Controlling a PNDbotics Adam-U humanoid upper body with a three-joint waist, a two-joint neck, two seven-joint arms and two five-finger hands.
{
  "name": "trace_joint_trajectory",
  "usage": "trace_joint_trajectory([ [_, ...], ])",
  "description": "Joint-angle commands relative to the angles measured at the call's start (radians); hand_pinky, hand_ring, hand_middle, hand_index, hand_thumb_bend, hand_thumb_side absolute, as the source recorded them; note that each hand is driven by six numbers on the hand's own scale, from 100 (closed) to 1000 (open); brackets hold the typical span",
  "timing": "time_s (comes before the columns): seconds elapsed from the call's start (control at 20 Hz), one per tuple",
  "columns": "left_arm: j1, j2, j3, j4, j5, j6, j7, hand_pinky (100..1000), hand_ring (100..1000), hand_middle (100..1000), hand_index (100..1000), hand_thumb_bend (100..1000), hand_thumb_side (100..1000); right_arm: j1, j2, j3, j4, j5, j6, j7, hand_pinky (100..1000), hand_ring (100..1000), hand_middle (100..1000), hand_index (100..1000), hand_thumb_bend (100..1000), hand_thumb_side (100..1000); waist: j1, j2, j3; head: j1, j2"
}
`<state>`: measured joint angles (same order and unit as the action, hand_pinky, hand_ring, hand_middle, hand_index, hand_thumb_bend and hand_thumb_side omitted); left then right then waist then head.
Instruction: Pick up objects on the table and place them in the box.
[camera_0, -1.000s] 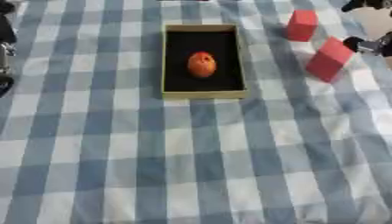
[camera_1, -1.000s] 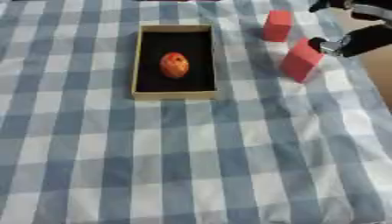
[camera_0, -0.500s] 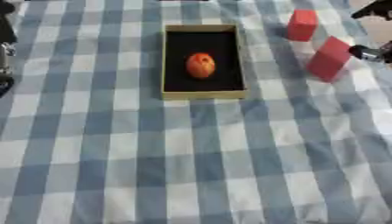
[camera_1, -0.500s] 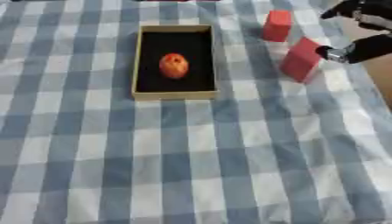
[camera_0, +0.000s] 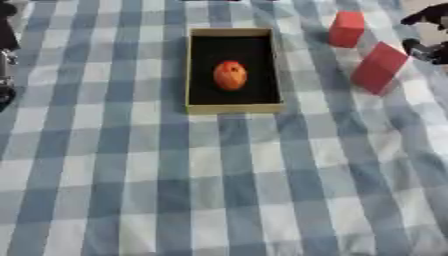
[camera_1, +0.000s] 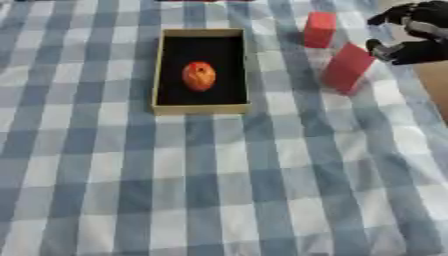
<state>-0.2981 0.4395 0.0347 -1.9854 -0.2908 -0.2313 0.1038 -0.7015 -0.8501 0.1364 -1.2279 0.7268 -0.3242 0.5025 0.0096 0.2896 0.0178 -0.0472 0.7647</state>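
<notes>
- right hand (camera_1: 413, 35) at the table's right edge, just beside the near red block (camera_1: 347, 67), fingers and thumb spread apart, holding nothing
- near red block looks tilted, at the right edge; far red block (camera_1: 319, 29) upright by the far right corner; both outside the box (camera_1: 158, 70)
- orange ball (camera_1: 199, 76) already lies in the box, mid-table toward the far edge
- risk: fingers nudge the tilted block so it topples or slides off the checked cloth (camera_0: 219, 190) at the right edge
- risk: reach clips the far block, it stands near
- right eye shows most of the right hand; left eye only catches fingertips
- left eye shows dark parts of the left arm (camera_0: 7, 45) at the left edge; fingers hidden, can't tell
</notes>
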Motion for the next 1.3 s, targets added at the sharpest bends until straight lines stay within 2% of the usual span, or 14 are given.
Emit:
trace_joint_trajectory([
  [0.05,-0.007,0.011,0.004,-0.015,0.005,-0.002,-0.005,703,786,652,641,100,553,-0.021,-0.02,-0.002,-0.002,-0.026,-0.006,0.016,774,931,896,993,100,1000,-0.003,-0.022,0.002,-0.003,0.001],
  [0.2,-0.008,0.01,0.003,-0.015,0.005,-0.002,-0.008,703,786,652,641,100,552,-0.021,-0.015,0.002,-0.004,-0.038,-0.008,0.03,776,933,899,997,103,987,-0.004,-0.022,0.004,-0.004,0.001],
  [0.3,-0.008,0.009,0.003,-0.015,0.005,-0.003,-0.012,703,787,653,641,100,551,-0.021,-0.009,0.005,-0.002,-0.042,-0.01,0.04,776,934,903,1000,145,927,-0.005,-0.022,0.006,-0.005,0.0],
  [0.7,-0.008,0.007,0.002,-0.015,0.004,-0.006,-0.023,704,787,654,641,100,549,-0.023,0.009,0.008,-0.006,-0.075,-0.012,0.068,776,933,909,1000,102,945,-0.004,-0.022,0.008,-0.007,-0.001],
  [0.9,-0.008,0.007,0.002,-0.015,0.003,-0.007,-0.029,704,787,654,641,100,548,-0.02,0.011,0.008,-0.006,-0.086,-0.003,0.08,783,935,911,1000,100,1000,-0.004,-0.022,0.007,-0.008,-0.002],
  [1.3,-0.008,0.002,0.0,-0.015,0.003,-0.01,-0.041,705,787,654,640,100,549,-0.021,0.032,0.012,0.016,0.004,0.01,0.049,795,933,895,1000,116,1000,-0.001,-0.021,0.008,-0.012,-0.004],
])
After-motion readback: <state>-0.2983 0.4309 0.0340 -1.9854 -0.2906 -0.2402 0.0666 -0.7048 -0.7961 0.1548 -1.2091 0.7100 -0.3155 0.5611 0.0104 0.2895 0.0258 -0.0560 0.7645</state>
